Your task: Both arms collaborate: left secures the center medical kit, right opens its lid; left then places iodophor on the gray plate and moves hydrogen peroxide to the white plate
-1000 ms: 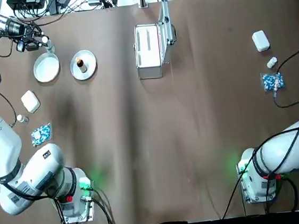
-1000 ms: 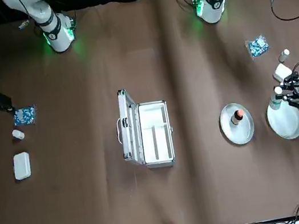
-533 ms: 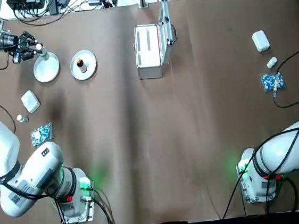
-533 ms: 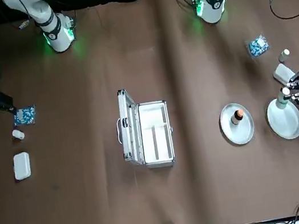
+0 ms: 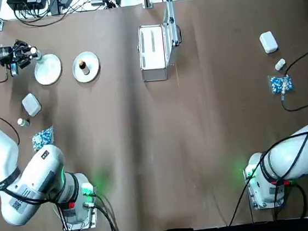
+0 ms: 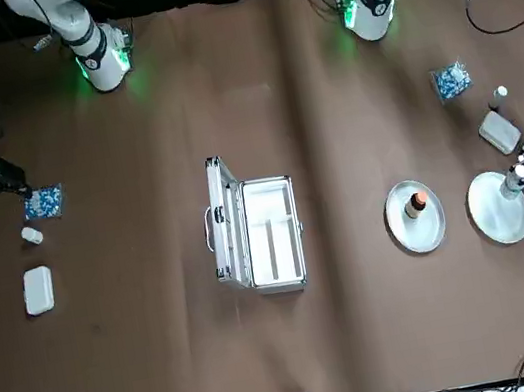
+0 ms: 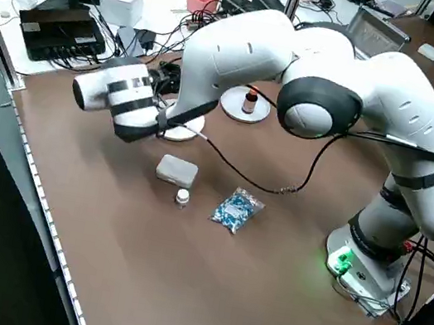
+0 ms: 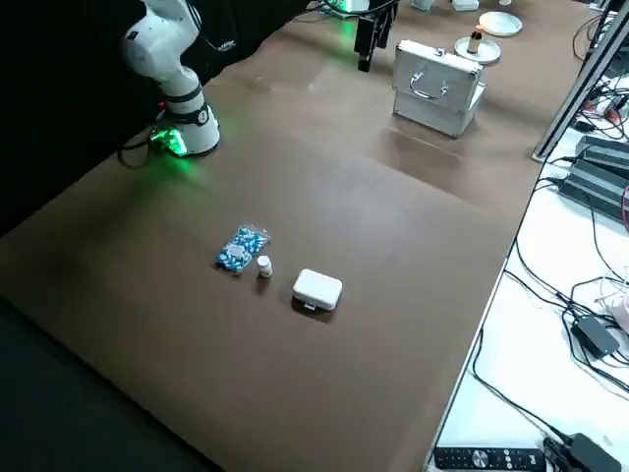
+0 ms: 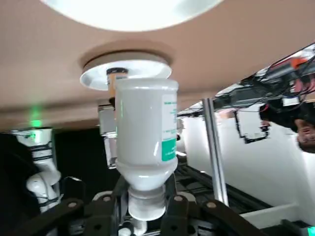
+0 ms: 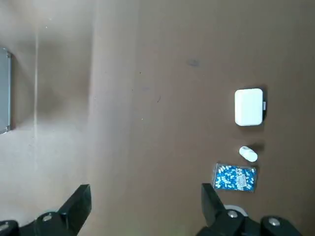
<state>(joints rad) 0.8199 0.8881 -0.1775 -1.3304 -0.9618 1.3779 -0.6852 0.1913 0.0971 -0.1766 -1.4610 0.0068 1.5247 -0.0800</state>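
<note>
- Hydrogen peroxide bottle (image 9: 146,128) is hanging in the left claw (image 9: 146,189), body showing white with a green-marked label; in the front view it is overlapping the rim of the white plate (image 6: 499,208). Cannot tell whether it is touching.
- Left claw is clamping on the bottle's cap end, at the far left part of the worktop (image 5: 163,147).
- Gray plate (image 5: 86,67) is lying just beside the white plate, on the side toward the kit.
- Iodophor bottle (image 5: 84,66), brown with an orange-tan cap, is standing on the gray plate.
- Medical kit (image 6: 272,235) is sitting at the worktop's far middle, well apart from both claws; its lid (image 6: 227,224) is standing open on the robot's right side of it, handle facing outward.
- Right claw (image 10: 147,189) is hovering over the worktop's right side, fingers spreading apart, holding nothing.
- Robot's right side: white plastic case (image 5: 268,42) is lying farthest out, small white bottle (image 5: 280,64) is lying nearer the robot, bag of blue-and-white capsules (image 5: 281,84) is lying nearer still.
- Robot's left side: second white case (image 7: 177,171), second small bottle (image 7: 182,198) and second capsule bag (image 7: 237,210) are resting near one another, closer to the robot than the plates.
- A person (image 9: 305,129) is showing in the room beyond.
</note>
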